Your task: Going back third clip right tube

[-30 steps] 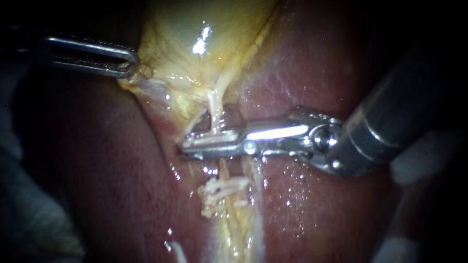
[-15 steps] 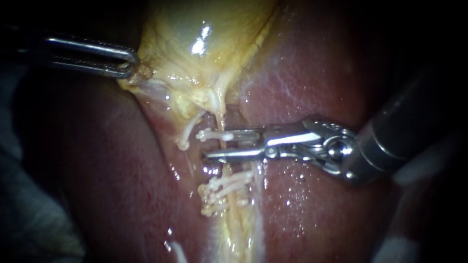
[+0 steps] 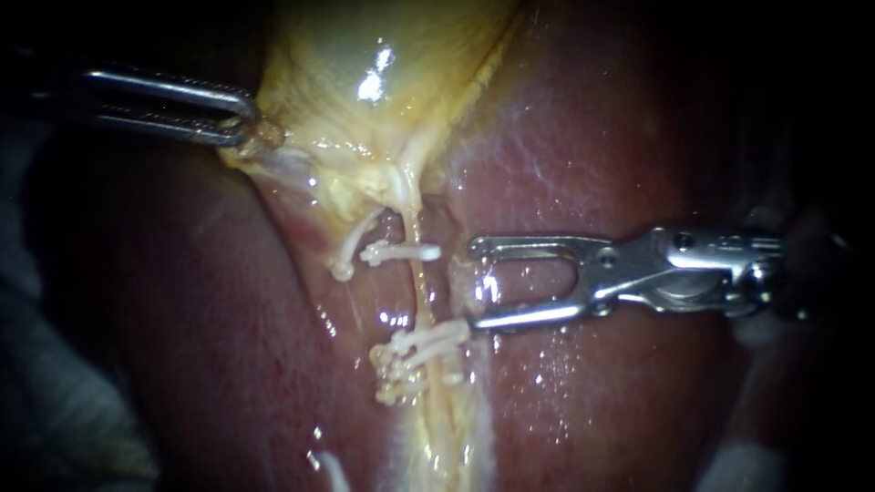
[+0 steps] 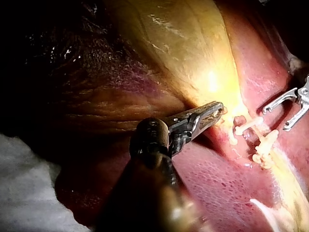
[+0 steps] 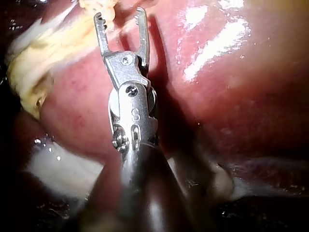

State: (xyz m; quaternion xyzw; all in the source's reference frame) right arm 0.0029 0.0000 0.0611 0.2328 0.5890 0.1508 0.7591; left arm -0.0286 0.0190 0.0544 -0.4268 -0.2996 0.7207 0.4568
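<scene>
The right instrument (image 3: 474, 282) holds its jaws apart and empty, just beside the tube (image 3: 422, 296) with its upper clip (image 3: 401, 252). The left instrument (image 3: 248, 120) has its jaws clamped on the gallbladder (image 3: 365, 55) edge.

- Our left instrument (image 3: 248, 117) comes in almost level from the left, and its jaws are clamped together on the edge of the gallbladder (image 3: 365, 55).
- Our right instrument (image 3: 474, 282) lies nearly level from the right, wrist in line with its shaft, with a wide gap between its jaws.

Bare liver (image 3: 592, 137) beside clipped tube (image 3: 421, 284)
</scene>
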